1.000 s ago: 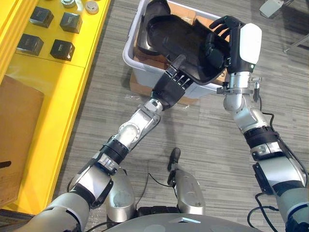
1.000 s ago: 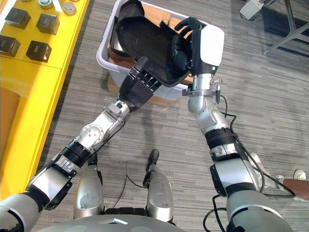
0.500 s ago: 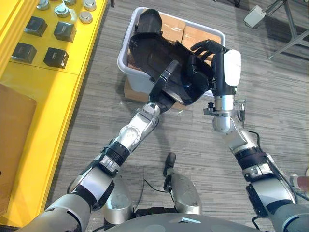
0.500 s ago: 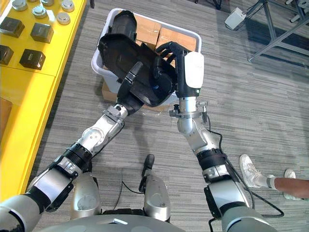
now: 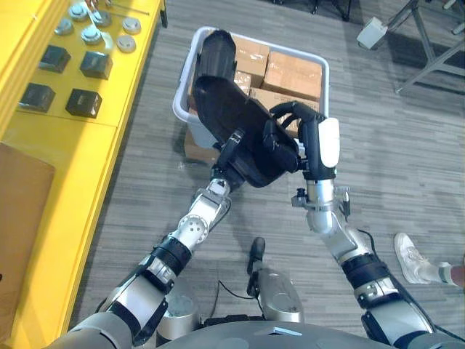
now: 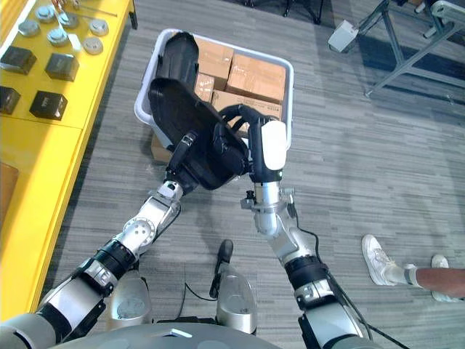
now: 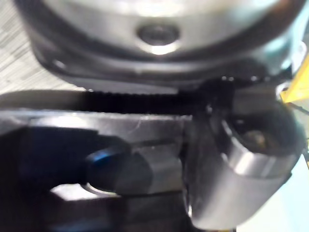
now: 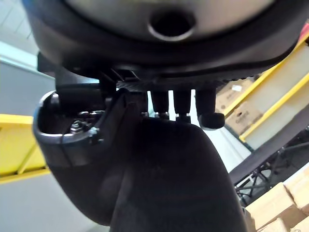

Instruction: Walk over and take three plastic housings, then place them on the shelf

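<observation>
While the right hand (image 5: 311, 142) curls its fingers over one edge of the black plastic housing (image 5: 240, 123), the left hand (image 5: 231, 147) lies against the opposite side; I cannot tell how its fingers stand. Held between both hands above the white bin (image 5: 182, 94), the housing tilts, its long axis running from beside the right hand away past the left hand.

This was a workshop or factory floor. A yellow shelf (image 5: 65, 167) carried black blocks (image 5: 80, 102) and round metal parts (image 5: 91, 34). Beside it a grey bin (image 6: 289, 102) of cardboard boxes (image 5: 294, 73) stood on grey plank flooring (image 5: 407, 167).
</observation>
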`<state>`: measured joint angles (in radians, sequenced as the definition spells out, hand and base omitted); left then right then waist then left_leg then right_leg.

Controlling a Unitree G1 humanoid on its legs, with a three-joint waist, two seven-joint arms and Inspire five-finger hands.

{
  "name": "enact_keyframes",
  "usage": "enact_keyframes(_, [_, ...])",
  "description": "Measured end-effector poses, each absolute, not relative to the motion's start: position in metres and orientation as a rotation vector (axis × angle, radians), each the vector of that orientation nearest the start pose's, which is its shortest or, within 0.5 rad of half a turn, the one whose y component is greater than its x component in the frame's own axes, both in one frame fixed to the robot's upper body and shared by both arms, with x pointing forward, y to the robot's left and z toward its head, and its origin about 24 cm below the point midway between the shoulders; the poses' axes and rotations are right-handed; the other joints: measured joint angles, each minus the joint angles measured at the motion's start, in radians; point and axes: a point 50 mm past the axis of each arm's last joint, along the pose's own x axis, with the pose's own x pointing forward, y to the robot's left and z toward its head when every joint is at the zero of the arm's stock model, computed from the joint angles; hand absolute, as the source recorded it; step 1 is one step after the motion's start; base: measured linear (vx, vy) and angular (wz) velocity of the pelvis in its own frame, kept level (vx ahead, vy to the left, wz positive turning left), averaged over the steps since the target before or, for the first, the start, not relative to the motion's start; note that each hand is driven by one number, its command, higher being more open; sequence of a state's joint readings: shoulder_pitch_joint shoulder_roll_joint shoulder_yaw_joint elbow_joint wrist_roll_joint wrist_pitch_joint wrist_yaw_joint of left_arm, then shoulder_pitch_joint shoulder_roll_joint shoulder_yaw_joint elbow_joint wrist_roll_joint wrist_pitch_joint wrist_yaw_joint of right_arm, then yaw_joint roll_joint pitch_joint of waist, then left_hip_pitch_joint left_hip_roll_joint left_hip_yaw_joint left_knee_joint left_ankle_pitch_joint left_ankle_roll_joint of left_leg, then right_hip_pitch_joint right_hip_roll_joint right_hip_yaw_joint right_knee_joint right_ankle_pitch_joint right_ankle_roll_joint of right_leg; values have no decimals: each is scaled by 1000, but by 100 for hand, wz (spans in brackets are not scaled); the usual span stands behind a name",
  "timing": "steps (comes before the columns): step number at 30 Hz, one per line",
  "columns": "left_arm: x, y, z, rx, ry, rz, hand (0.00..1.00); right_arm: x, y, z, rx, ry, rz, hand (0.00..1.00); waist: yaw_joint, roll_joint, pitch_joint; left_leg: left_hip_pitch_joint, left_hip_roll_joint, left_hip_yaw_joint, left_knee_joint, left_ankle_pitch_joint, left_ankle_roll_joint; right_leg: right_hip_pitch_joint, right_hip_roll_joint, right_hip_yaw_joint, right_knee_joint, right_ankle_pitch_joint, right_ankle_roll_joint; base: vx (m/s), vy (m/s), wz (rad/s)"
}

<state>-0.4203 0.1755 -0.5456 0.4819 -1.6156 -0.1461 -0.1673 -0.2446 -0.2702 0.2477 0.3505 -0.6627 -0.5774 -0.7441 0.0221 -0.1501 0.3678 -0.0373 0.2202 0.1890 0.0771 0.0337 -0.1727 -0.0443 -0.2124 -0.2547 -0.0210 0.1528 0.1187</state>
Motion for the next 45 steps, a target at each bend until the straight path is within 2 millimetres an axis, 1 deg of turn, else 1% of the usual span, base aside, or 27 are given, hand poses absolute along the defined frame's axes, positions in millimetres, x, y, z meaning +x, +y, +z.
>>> enact_keyframes(1, [302,69,28,-1194,270,-369,0,267,-135,70,-646,-734,-145,100,4,8,-10,14,-1,1,-10,0,0,12,0,-1,-2,-2,2,48,7,4])
enact_keyframes(5, [294,68,19,-1186,291,-359,0,257,-137,59,-648,-724,-139,100,3,26,-45,33,-2,-1,-28,1,-2,27,0,-11,-4,-10,9,38,4,3])
enact_keyframes(7, [291,69,15,-1143,287,-357,0,253,-137,54,-650,-707,-129,100,3,32,-63,46,-2,0,-38,1,-2,37,0,-14,-5,-15,11,47,2,3])
enact_keyframes(8, [288,70,12,-1108,287,-358,0,247,-138,48,-653,-685,-123,100,2,36,-85,49,-3,0,-48,2,-4,39,0,-15,-7,-16,12,58,7,5])
enact_keyframes(10, [286,68,12,-1054,278,-373,0,240,-138,40,-652,-659,-113,100,4,39,-99,60,-4,0,-54,2,-4,54,0,-18,-16,-16,12,55,10,4])
enact_keyframes(11, [286,67,14,-1030,270,-383,0,237,-135,37,-649,-650,-94,100,3,40,-104,72,-5,0,-60,2,-4,63,0,-20,-20,-17,13,0,0,0])
enact_keyframes(13, [287,66,17,-993,250,-384,0,233,-132,35,-636,-648,-92,100,3,43,-119,80,-6,4,-67,3,-4,66,0,-17,-21,-18,14,1,4,-2])
enact_keyframes(15, [284,64,24,-969,215,-377,0,229,-133,37,-608,-642,-113,100,2,48,-145,86,-8,7,-77,4,-5,72,0,-18,-32,-17,16,0,0,0])
enact_keyframes(17, [283,63,30,-962,185,-363,0,228,-134,41,-576,-643,-133,100,1,54,-154,101,-9,12,-85,5,-5,82,0,-16,-35,-16,17,20,10,-5])
enact_keyframes(18, [285,60,38,-937,143,-336,0,227,-135,44,-544,-637,-148,100,3,59,-165,108,-9,17,-88,5,-5,84,0,-14,-35,-16,17,14,11,-8])
enact_keyframes(19, [286,61,42,-932,120,-319,0,228,-135,46,-536,-637,-151,100,2,60,-165,114,-9,20,-90,5,-5,87,0,-13,-35,-16,17,-7,10,-7])
enact_keyframes(21, [290,66,55,-872,31,-254,0,226,-137,52,-494,-630,-173,100,-2,66,-176,120,-10,22,-94,5,-5,90,0,-11,-37,-16,17,-16,11,-4])
enact_keyframes(22, [292,71,62,-833,-15,-210,0,225,-140,53,-463,-610,-187,100,-4,70,-183,123,-10,24,-96,5,-5,91,0,-10,-37,-16,17,-15,10,-4])
enact_keyframes(23, [293,75,65,-808,-37,-187,0,224,-142,54,-446,-594,-192,100,-4,72,-184,126,-10,25,-97,5,-5,92,0,-9,-38,-16,17,-11,9,-4])
enact_keyframes(25, [296,91,75,-603,-141,-55,0,224,-152,52,-319,-500,-217,100,-11,78,-198,132,-12,27,-100,5,-5,98,0,-9,-42,-15,18,-7,4,-2])
enact_keyframes(27, [291,103,85,-484,-221,54,0,224,-158,50,-238,-437,-247,100,-25,85,-205,133,-13,28,-101,5,-5,97,0,-9,-42,-15,18,0,0,0])
enact_keyframes(28, [289,106,88,-441,-249,88,0,223,-160,49,-217,-416,-261,100,-26,89,-208,133,-13,29,-102,5,-5,96,0,-9,-43,-15,18,0,0,0])
enact_keyframes(30, [280,116,99,-303,-338,203,0,217,-170,44,-190,-352,-297,100,-27,107,-220,135,-14,32,-106,5,-6,96,0,-9,-46,-15,18,0,0,0])
enact_keyframes(31, [279,117,101,-278,-353,221,0,215,-171,43,-177,-339,-303,100,-27,111,-222,135,-14,32,-106,5,-6,96,0,-9,-47,-14,19,0,0,0])
enact_keyframes(33, [277,120,108,-166,-394,281,0,211,-172,42,-116,-314,-318,100,-29,123,-229,138,-15,34,-109,5,-6,96,0,-8,-49,-13,20,0,0,0])
enact_keyframes(34, [276,121,109,-126,-405,301,0,211,-171,41,-98,-308,-320,100,-31,124,-230,141,-15,36,-111,6,-6,97,0,-7,-49,-13,20,-12,11,-10])
enact_keyframes(36, [271,124,109,7,-427,350,0,208,-170,39,-73,-293,-326,100,-36,127,-236,150,-16,46,-117,4,-9,98,0,1,-51,-13,20,-15,13,-11])
enact_keyframes(38, [270,125,107,79,-430,370,0,204,-172,39,-21,-280,-343,100,-39,128,-236,149,-16,47,-117,4,-9,96,0,1,-53,-13,21,-8,7,-2])
enact_keyframes(39, [268,130,103,111,-417,392,0,204,-172,38,7,-267,-352,100,-48,130,-238,149,-16,48,-117,2,-9,96,0,1,-53,-13,21,-15,14,-3])
enact_keyframes(40, [266,134,99,123,-399,404,0,203,-174,36,12,-251,-366,100,-54,132,-241,149,-16,50,-117,-2,-10,94,0,4,-54,-13,21,-10,13,-5])
enact_keyframes(42, [262,139,92,125,-367,418,0,198,-181,30,-3,-210,-398,100,-54,136,-250,148,-16,57,-118,-3,-10,87,0,10,-54,-13,21,2,14,-8])
enact_keyframes(45, [253,153,78,50,-288,426,0,185,-197,8,26,-82,-456,100,-55,138,-257,149,-17,64,-118,-4,-10,84,0,15,-54,-13,21,10,14,-7])
